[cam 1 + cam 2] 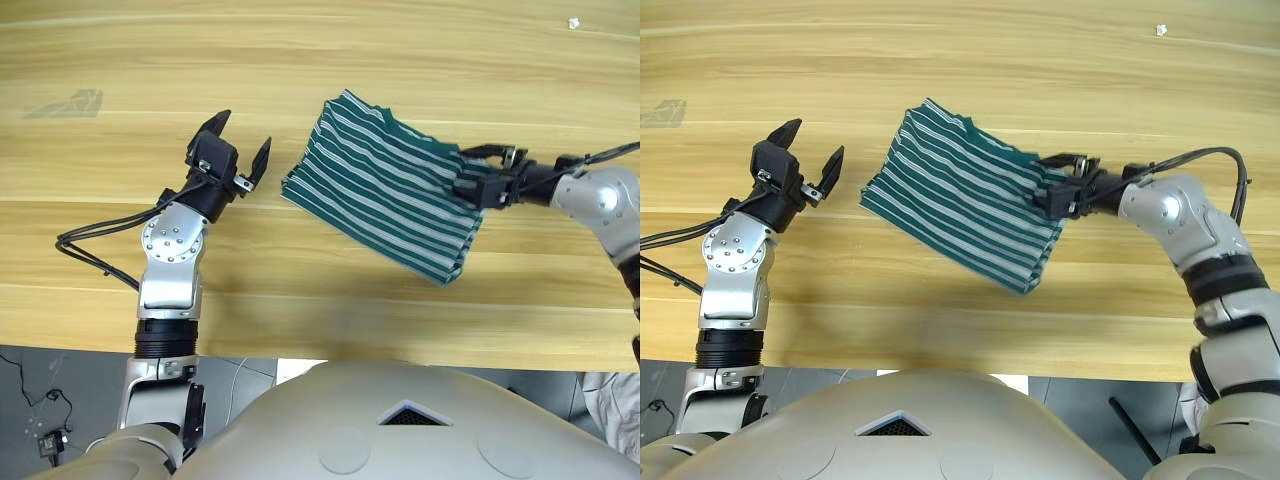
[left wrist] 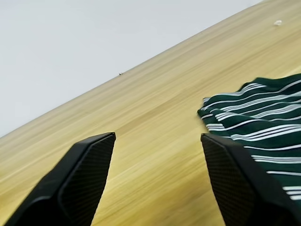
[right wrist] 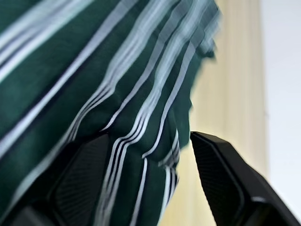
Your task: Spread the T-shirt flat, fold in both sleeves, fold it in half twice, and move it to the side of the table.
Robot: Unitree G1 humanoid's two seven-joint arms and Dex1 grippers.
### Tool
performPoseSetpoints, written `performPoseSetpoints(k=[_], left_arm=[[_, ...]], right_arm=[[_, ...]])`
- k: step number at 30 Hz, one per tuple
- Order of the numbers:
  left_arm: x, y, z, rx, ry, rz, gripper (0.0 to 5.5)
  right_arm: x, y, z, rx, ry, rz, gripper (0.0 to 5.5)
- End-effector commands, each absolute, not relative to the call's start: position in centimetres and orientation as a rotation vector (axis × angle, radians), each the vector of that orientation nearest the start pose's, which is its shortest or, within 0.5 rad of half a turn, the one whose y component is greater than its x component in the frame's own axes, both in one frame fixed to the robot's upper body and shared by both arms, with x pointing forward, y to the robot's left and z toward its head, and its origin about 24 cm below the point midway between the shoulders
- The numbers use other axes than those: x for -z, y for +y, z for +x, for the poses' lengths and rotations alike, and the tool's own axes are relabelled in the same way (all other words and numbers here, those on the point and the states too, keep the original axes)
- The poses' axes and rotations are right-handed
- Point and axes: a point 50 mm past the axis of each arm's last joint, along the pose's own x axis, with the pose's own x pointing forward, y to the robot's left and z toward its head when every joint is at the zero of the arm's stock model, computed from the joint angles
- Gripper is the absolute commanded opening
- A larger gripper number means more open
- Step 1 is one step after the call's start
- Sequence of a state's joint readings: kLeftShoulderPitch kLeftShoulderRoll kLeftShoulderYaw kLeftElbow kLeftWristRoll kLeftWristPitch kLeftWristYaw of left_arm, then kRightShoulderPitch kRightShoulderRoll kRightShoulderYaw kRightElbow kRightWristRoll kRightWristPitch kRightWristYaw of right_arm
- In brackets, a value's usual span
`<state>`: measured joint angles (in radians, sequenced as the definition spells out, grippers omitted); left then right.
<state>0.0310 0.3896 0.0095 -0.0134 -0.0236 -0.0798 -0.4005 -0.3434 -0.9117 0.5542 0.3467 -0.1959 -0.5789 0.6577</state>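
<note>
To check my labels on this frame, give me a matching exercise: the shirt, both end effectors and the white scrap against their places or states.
1 shirt
2 left end effector
3 right end effector
4 scrap

A open around the shirt's edge
B folded, green with pale stripes
C far off on the table, to the robot's right
D open, empty, apart from the shirt

Pairs: 1-B, 2-D, 3-A, 4-C

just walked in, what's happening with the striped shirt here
A humanoid robot is folding a green striped T-shirt on a wooden table. The shirt already lies folded into a small packet. The right gripper is open at its right edge, with cloth between its fingers. The left gripper is open beside the left edge, not touching it.
</note>
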Motion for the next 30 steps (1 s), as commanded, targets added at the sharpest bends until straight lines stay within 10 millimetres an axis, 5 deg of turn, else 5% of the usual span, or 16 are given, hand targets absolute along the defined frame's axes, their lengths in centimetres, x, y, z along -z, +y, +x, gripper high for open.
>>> performPoseSetpoints(k=[1,13,30], left_arm=[[-6.1,19.7,23.5,0.402,-0.002,0.357,3.37],[-5.3,18.1,21.2,0.438,0.016,0.295,3.37],[-4.7,17.6,21.2,0.456,0.027,0.299,3.37]], right_arm=[[-6.2,-17.7,18.2,-1.719,0.214,-1.012,3.21],[-2.8,-14.0,14.6,-1.814,0.224,-0.938,3.21],[-2.7,-12.0,19.2,-1.593,0.001,-1.035,3.21]])
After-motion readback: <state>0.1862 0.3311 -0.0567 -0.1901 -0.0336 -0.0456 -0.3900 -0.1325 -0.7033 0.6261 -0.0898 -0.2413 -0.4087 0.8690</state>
